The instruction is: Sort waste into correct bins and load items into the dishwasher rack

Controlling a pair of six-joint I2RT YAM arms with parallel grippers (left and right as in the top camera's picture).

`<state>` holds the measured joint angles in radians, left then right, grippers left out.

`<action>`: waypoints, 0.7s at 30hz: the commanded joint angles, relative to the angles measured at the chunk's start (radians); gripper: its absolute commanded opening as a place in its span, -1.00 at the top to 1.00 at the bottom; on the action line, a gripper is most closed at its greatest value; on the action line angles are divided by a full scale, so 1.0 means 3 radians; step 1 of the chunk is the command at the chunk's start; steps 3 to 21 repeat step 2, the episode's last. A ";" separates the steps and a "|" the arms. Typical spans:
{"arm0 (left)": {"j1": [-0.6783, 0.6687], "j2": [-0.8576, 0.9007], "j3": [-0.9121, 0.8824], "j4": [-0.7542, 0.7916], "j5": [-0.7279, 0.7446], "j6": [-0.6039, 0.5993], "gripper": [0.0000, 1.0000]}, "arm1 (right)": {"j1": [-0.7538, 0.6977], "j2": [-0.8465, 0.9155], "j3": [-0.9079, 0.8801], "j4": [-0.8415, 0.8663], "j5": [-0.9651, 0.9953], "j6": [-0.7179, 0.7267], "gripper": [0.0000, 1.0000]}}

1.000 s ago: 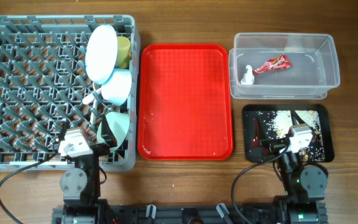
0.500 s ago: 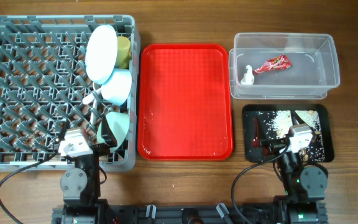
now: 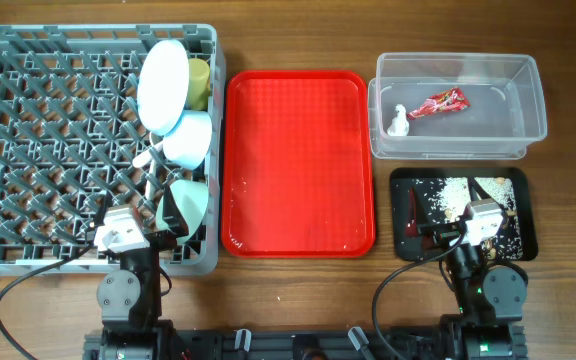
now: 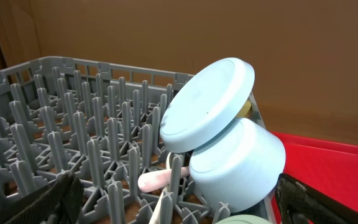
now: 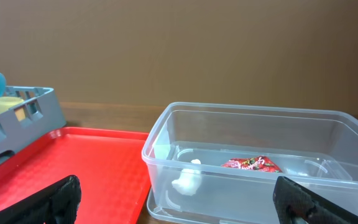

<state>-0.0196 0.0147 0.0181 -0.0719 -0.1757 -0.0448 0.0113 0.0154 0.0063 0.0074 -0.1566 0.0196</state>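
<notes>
Step in hand: sorting and loading are judged finished or nearly so; nothing large is seen on the red serving tray [image 3: 298,150].
Left gripper [image 4: 182,208]: released, its fingers spread wide and empty, held at the near edge of the dishwasher rack [image 3: 28,130].
Right gripper [image 5: 179,202]: released and empty, held over the near part of the black tray [image 3: 396,215].
Rack load: all dishes are gathered in the rack's right columns. From far to near these are a yellow cup [image 3: 199,82], a light blue plate [image 3: 163,84], a light blue bowl [image 3: 188,138] and a pale green bowl [image 3: 196,203].
Plate pose: it is stood on edge and tilted, leaning on the light blue bowl. Its long axis runs far to near in the overhead view.
Utensil: a pale handle [image 4: 160,180] is laid among the pegs just left of the light blue bowl. Fork or spoon cannot be told.
Clear tub [image 3: 530,120]: a red foil wrapper [image 3: 436,103] and a white tissue scrap [image 3: 398,122] are held inside, apart from each other.
Wrapper axis: it runs left to right, with the right end tipped slightly farther.
Food scraps: rice-like crumbs [image 3: 455,190] are spread over the black tray.
Next move: a check of the pale specks [image 3: 268,243] near the red tray's near edge may be called for. Otherwise no grasp seems needed.
</notes>
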 commanded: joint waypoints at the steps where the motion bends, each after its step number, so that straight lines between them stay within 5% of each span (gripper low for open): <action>1: 0.0017 -0.0039 -0.0018 0.0011 -0.0065 0.0050 -1.00 | -0.0010 -0.0027 -0.0004 0.0017 -0.0045 -0.0058 -0.99; 21: 0.0017 -0.0039 -0.0018 0.0011 -0.0065 0.0050 -1.00 | -0.0010 -0.0027 -0.0004 0.0017 -0.0045 -0.0057 -0.99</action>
